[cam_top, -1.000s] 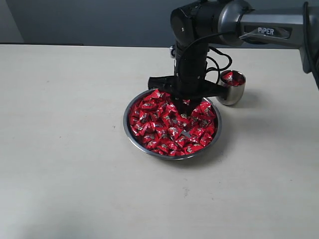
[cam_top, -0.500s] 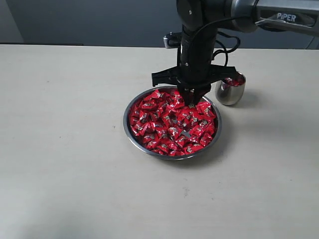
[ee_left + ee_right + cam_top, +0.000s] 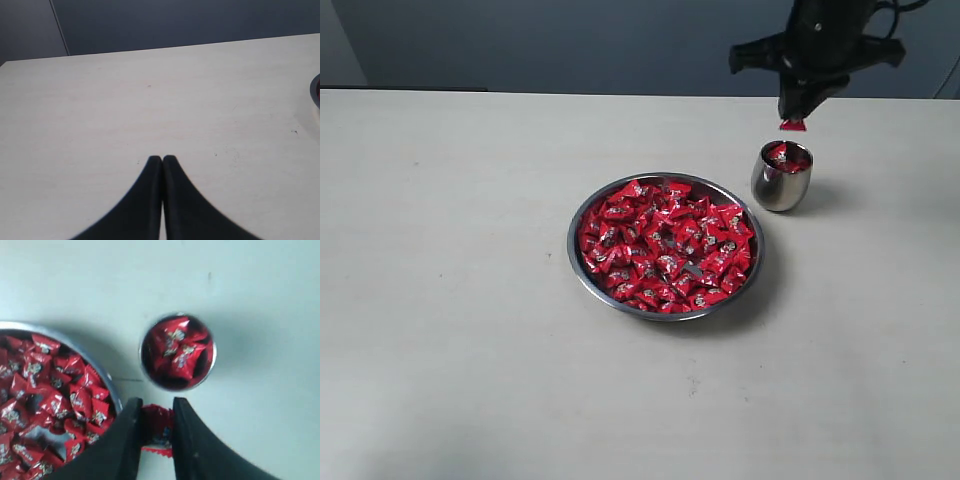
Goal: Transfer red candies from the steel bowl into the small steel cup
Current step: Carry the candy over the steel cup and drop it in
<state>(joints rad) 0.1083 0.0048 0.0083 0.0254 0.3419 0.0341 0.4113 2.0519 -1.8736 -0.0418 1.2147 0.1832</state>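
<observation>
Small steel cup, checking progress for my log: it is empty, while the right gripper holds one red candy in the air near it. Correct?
Not empty: the right wrist view shows the small steel cup holding several red candies. The rest stands: the right gripper holds one red candy in the air near it.

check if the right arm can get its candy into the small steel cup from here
Probably yes: the right tool grips a red candy above the small steel cup, nothing lies between them, and the cup's mouth is open, though some candies already sit inside.
</observation>
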